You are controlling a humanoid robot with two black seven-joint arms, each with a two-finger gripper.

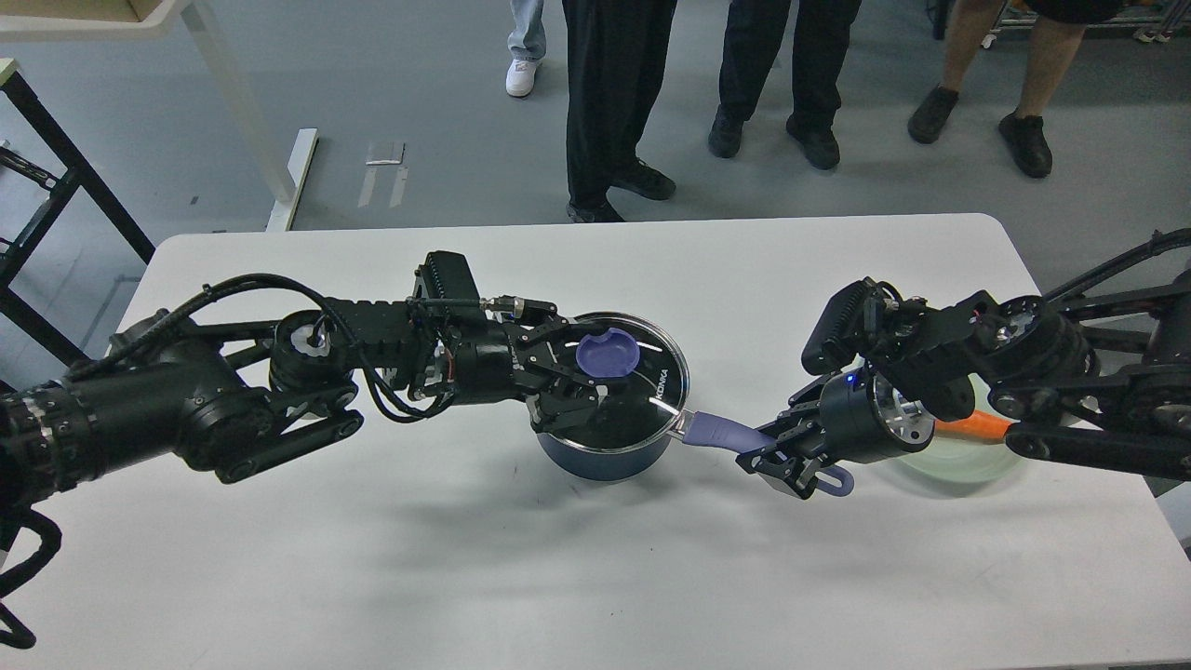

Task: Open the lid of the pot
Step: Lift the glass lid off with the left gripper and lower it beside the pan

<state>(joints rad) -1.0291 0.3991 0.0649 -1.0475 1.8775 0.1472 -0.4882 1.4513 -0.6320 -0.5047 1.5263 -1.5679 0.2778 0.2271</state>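
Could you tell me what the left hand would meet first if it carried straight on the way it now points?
The left hand points right, fingers around the lid's knob. Going straight on, it would likely press that knob first, though depth is unclear from this view.

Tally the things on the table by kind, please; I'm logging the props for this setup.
Pot: 1
Lid: 1
Plate: 1
Carrot: 1
Total: 4 on the table
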